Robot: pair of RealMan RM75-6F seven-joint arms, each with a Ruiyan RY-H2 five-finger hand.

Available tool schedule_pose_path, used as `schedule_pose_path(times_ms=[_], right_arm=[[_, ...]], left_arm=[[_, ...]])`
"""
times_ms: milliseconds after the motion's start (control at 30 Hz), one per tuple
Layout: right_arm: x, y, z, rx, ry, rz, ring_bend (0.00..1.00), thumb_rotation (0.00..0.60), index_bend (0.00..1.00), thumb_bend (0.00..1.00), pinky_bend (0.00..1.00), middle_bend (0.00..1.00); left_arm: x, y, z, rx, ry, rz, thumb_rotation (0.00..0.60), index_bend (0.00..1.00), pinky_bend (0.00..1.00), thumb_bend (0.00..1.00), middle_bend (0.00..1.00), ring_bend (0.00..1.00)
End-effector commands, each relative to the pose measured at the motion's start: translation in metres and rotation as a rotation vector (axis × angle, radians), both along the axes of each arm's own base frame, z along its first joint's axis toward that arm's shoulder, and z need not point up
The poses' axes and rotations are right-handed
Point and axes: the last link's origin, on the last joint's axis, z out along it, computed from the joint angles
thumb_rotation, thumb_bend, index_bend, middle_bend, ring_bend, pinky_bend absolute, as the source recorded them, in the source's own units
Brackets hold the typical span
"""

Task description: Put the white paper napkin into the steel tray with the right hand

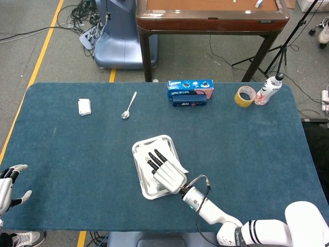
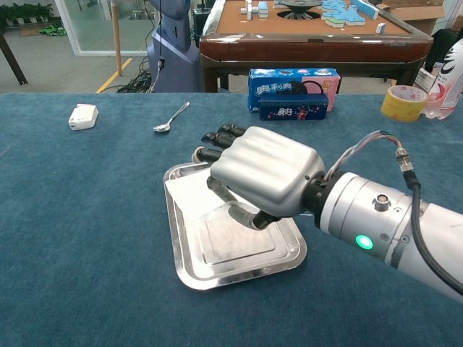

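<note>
While the napkin [image 2: 189, 196] lies flat in the tray [image 2: 239, 269], mostly under your right hand [image 2: 264, 176], that hand hovers palm-down over it, fingers curled; whether it pinches the napkin, can't tell

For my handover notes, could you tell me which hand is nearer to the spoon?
Right. The right hand is over the steel tray, below the spoon; the left hand sits at the table's far-left near corner.
</note>
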Motion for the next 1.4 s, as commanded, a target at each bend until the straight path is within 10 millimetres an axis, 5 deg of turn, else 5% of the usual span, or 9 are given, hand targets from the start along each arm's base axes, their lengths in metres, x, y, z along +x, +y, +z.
schedule_pose_path(times_ms=[33, 367, 567, 900, 1000, 1067, 1233, 1400], right_arm=[[0.0, 0.0, 0.001, 0.005, 0.008, 0.002, 0.0, 0.6, 0.48, 0.98, 0.03, 0.15], [0.0, 0.003, 0.009, 0.0, 0.019, 0.006, 0.0, 0.6, 0.2, 0.24, 0.03, 0.12], [0.001, 0.004, 0.015, -0.004, 0.015, 0.005, 0.0, 0.6, 0.12, 0.01, 0.03, 0.11], [0.011, 0.006, 0.026, -0.001, -0.035, 0.017, 0.0, 0.6, 0.1, 0.0, 0.04, 0.11], [0.015, 0.003, 0.033, -0.025, -0.052, 0.031, 0.04, 0.6, 0.11, 0.0, 0.2, 0.16], [0.017, -0.001, 0.039, -0.045, -0.051, 0.038, 0.14, 0.6, 0.14, 0.03, 0.33, 0.24], [0.015, -0.011, 0.05, -0.068, -0.018, 0.031, 0.59, 0.6, 0.24, 0.19, 0.69, 0.67], [0.005, -0.016, 0.059, -0.066, 0.044, 0.013, 0.82, 0.6, 0.28, 0.44, 0.87, 0.92]], left_arm=[[0.0, 0.0, 0.0, 0.0, 0.001, 0.001, 0.6, 0.24, 0.32, 0.2, 0.22, 0.21], [0.0, 0.0, -0.002, -0.007, 0.007, -0.001, 0.6, 0.24, 0.32, 0.2, 0.22, 0.21], [0.0, 0.0, -0.003, -0.01, 0.008, -0.001, 0.6, 0.24, 0.32, 0.2, 0.22, 0.21], [0.001, 0.001, -0.004, -0.012, 0.009, 0.0, 0.6, 0.24, 0.32, 0.2, 0.22, 0.21], [0.001, 0.001, -0.003, -0.008, 0.008, -0.001, 0.6, 0.24, 0.32, 0.2, 0.22, 0.21], [0.001, 0.0, -0.003, -0.006, 0.007, -0.002, 0.6, 0.24, 0.32, 0.2, 0.22, 0.21], [0.001, 0.0, -0.003, -0.008, 0.008, -0.004, 0.6, 0.24, 0.32, 0.2, 0.22, 0.21], [0.001, 0.0, -0.004, -0.012, 0.01, -0.003, 0.6, 0.24, 0.32, 0.2, 0.22, 0.21]])
